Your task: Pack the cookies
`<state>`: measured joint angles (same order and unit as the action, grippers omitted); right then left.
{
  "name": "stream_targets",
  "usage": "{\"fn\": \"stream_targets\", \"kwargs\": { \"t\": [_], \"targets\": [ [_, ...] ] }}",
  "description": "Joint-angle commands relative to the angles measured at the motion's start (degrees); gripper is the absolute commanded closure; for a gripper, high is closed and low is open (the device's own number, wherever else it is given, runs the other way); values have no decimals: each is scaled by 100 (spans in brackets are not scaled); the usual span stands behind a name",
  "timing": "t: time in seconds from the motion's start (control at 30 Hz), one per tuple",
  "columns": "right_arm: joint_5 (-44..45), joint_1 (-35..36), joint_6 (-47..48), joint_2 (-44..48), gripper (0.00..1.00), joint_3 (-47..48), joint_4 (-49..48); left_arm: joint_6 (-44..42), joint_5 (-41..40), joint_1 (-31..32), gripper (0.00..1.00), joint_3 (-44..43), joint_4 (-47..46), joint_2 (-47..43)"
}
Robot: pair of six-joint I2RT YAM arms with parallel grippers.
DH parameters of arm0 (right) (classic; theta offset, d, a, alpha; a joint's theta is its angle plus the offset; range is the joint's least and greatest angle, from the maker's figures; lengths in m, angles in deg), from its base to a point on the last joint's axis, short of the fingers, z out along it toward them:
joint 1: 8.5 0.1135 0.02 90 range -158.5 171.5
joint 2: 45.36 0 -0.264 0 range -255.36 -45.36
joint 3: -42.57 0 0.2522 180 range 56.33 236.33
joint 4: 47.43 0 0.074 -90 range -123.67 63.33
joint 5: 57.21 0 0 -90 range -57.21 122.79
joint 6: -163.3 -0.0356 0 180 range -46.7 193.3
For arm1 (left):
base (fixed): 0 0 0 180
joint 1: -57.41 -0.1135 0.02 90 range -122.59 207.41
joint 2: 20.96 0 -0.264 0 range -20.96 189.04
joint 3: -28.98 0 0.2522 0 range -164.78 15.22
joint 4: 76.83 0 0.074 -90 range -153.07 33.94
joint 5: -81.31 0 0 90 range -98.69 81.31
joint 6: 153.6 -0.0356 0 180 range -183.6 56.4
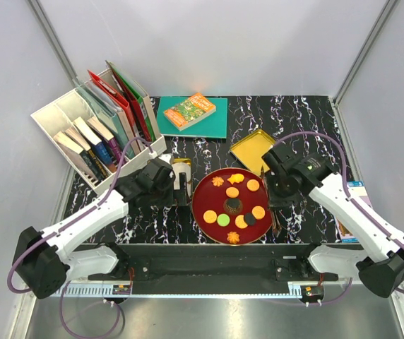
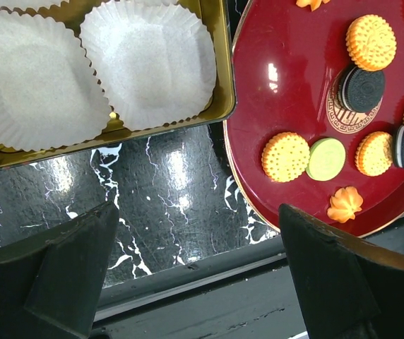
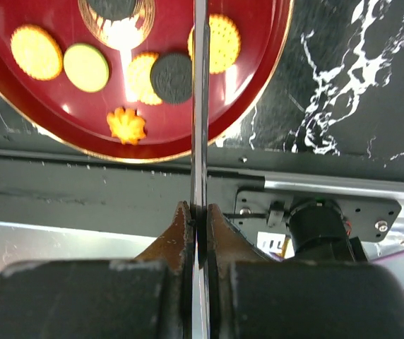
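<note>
Cookies lie on a plate at the near centre of the desk. Just left of the plate, a tray holds paper cups. The left end effector hangs over it, fingers spread. A second tray lies behind the plate to the right, stacked books farther back, and a file rack at rear left. The right end effector, right of the plate, clamps a pair of metal tongs.

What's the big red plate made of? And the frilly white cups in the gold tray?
The red plate looks like glossy lacquered plastic or wood, since it mirrors the lights sharply. The white cups look like thin matte paper, with crimped, pleated walls. The gold tray looks like shiny thin metal.
</note>
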<state>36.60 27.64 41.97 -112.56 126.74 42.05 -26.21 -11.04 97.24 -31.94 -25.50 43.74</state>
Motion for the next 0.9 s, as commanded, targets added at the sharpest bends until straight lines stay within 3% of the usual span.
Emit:
{"fn": "stream_targets", "kwargs": {
  "t": [0.0,0.17,0.23,0.5,0.87],
  "targets": [
    [23,340,-268,84,100,-71,153,15,-99,-2,1,-127,-100,-362],
    [-161,526,-409,172,99,-440,-84,-56,-371,-2,1,-329,119,-704],
    [-232,587,-496,224,92,-484,-163,-56,-468,-2,1,-390,260,-784],
    [-215,1087,-786,181,81,-511,-242,-12,-828,7,1,-470,700,-1250],
    [-258,1141,-708,-223,61,-564,-672,216,-1048,-2,1,-189,1095,-1882]
  ]
}}
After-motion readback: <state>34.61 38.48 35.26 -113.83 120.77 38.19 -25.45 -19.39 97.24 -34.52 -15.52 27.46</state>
